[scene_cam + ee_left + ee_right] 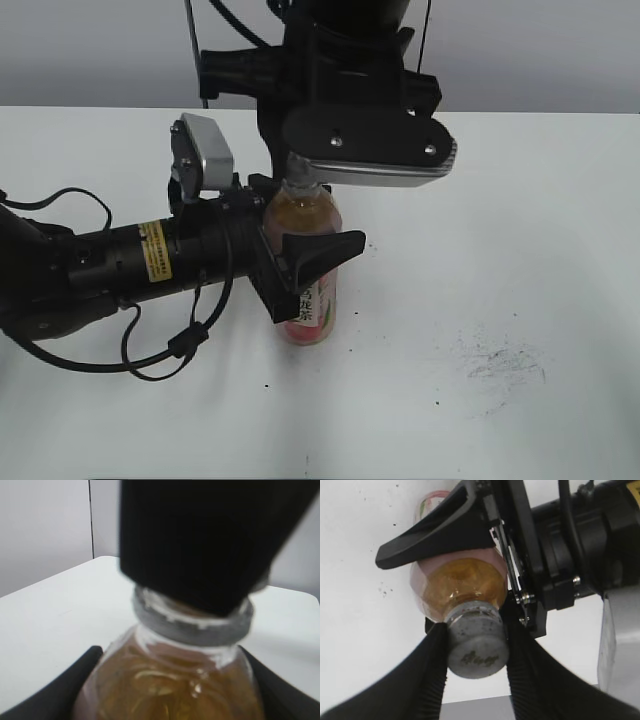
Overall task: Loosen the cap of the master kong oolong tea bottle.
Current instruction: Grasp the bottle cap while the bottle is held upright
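Note:
The master kong oolong tea bottle [310,300] stands upright on the white table, amber tea inside, pink-and-white label low on it. My left gripper [300,262] is shut on the bottle's body from the left; its black fingers flank the bottle's shoulder [170,680] in the left wrist view. My right gripper [476,652] comes down from above and is shut on the grey-white cap [477,650], its ribbed fingers pressed against both sides. The cap's dark logo faces the right wrist camera. In the exterior view the cap is only partly hidden under the right gripper's body [350,110].
The white table [520,260] spreads to the right, with faint scuff marks [505,362] at the front right. The left arm [110,265] and its cables lie across the left side. A grey wall stands behind the table.

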